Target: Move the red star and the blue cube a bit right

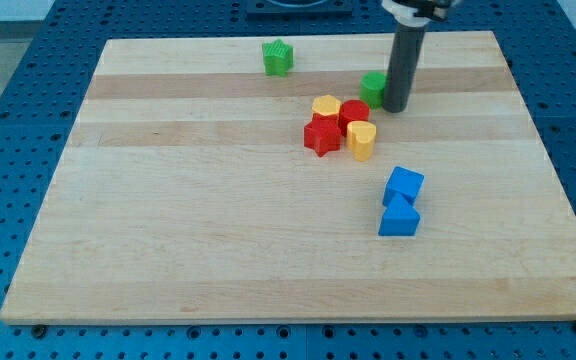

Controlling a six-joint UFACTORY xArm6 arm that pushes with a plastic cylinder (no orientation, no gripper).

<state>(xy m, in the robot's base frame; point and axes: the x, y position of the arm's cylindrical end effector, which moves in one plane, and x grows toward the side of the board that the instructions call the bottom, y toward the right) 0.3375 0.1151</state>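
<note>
My tip (396, 107) sits on the wooden board (168, 250) near the view's top, right of centre, touching or just beside the right side of a green block (372, 87) (shape unclear, partly hidden by the rod). No gripper on this rig, so nothing to open or close: just the bare rod.

Red star (320, 136) is below-left of the tip, in a tight cluster with a yellow block (326, 105), a red cylinder (354, 114) and a yellow heart-like block (362, 140). Blue cube (404, 185) lies well below the tip, touching a blue triangular block (399, 218) beneath it. Green star-like block (278, 57) stands alone near the top edge.
</note>
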